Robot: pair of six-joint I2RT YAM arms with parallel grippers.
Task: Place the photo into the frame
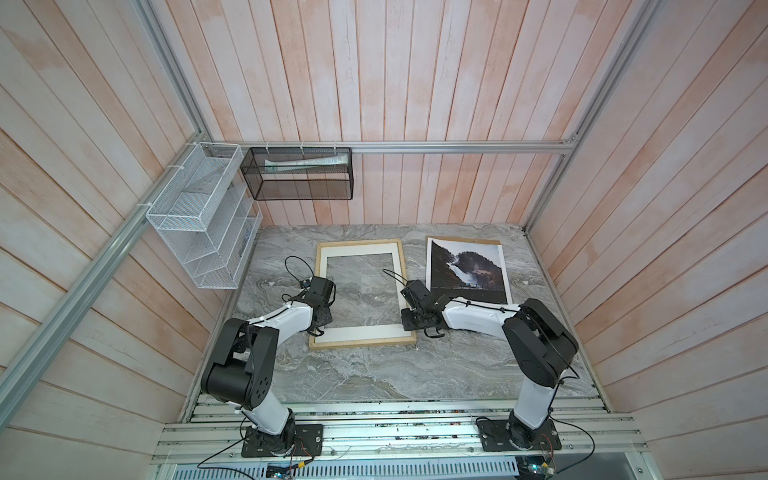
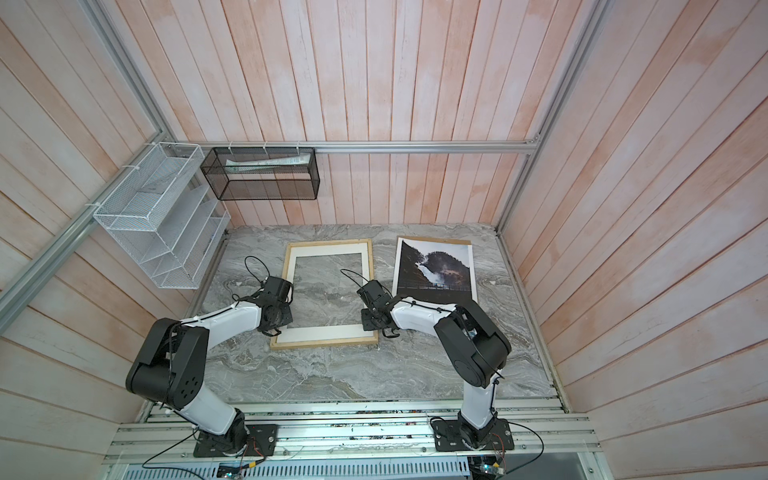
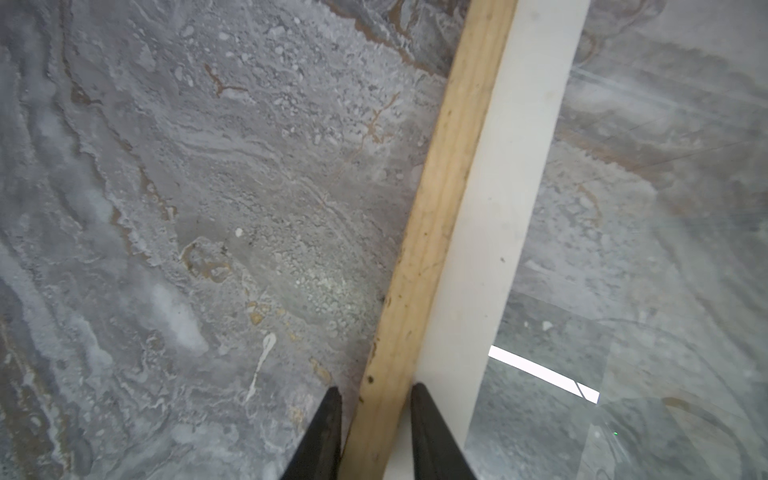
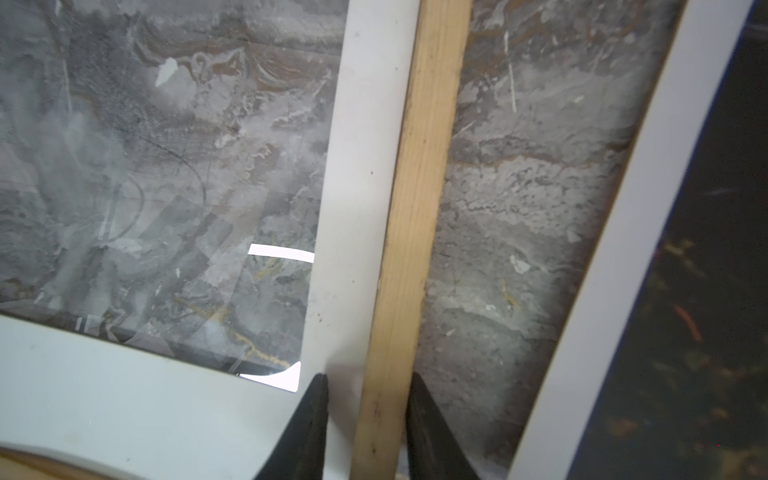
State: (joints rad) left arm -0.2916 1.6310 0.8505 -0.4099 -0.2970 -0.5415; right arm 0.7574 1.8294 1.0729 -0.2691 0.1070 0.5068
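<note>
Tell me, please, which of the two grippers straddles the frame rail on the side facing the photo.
The right gripper: it straddles the rail of the frame beside the photo; the left gripper straddles the opposite rail, away from it.

**Both arms bent low, jaws astride a rail**

The left arm [image 1: 286, 320] and right arm [image 1: 478, 318] rise from their bases, fold sharply at the elbow and reach inward, wrists pitched downward. Left gripper [image 3: 376, 390]: jaws parted, one finger on each side of a wooden rail of the frame [image 3: 436, 208], the outer finger just clear of the wood. Right gripper [image 4: 368, 378]: same pose on the opposite rail, its inner finger just clear.
</note>
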